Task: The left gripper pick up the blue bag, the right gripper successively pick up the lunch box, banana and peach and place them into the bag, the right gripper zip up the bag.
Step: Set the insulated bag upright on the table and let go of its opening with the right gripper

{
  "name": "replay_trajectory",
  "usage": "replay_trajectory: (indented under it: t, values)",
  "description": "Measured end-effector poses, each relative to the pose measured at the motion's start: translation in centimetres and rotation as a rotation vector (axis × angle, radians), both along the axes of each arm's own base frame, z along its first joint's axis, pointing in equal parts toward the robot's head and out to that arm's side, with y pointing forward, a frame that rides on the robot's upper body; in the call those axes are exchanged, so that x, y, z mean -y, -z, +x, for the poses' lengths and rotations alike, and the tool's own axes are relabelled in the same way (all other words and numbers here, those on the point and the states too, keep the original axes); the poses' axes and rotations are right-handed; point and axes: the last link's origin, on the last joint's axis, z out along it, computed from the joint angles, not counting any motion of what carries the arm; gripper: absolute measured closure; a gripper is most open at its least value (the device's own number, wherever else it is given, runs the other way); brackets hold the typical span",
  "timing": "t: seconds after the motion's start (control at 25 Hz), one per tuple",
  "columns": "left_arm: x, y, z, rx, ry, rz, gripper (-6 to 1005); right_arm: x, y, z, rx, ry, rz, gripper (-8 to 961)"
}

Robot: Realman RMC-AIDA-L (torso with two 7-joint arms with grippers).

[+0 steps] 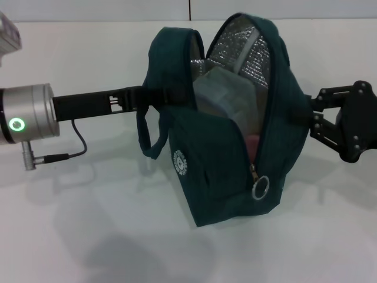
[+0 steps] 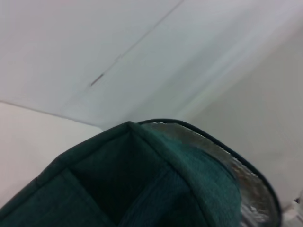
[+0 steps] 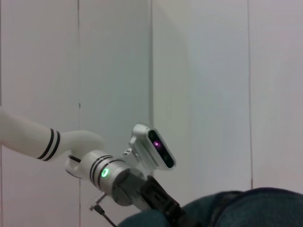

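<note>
Bag is held upright above the white table, its long axis vertical and its open mouth pointing toward 12 o'clock, lunch box visible inside. It is clamped at 9 o'clock by the left gripper; the right gripper sits at 3 o'clock, also gripping the bag.

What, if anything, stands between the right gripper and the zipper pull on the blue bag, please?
The bag's own body does. The right gripper is at the bag's right side, while the zipper pull hangs low on the near face toward the camera. No other object blocks it. The left gripper holds the bag's other side.
</note>
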Motion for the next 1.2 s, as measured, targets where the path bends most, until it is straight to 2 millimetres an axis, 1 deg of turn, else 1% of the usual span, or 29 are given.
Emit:
replay_trajectory:
  t: [0.28,0.92,1.16,1.2]
  values:
    - [-0.1,0.7,-0.8,-0.028,-0.042,-0.006,962,-0.2,0.2,0.0,0.008,0.007,-0.006,819]
    - [0.1,1.0,-1.0,-0.023,-0.053,-0.015,961,-0.2,0.7,0.6,-0.013,0.051,-0.029,765]
    - [0.3,1.0,-1.1,-0.023,-0.059,-0.016,961,-0.1,0.7,0.7,-0.012,0.051,-0.031,577]
    - [0.3,1.1,-1.2,-0.022,-0.061,-0.018,961,-0.1,0.7,0.7,-0.012,0.054,-0.030,528]
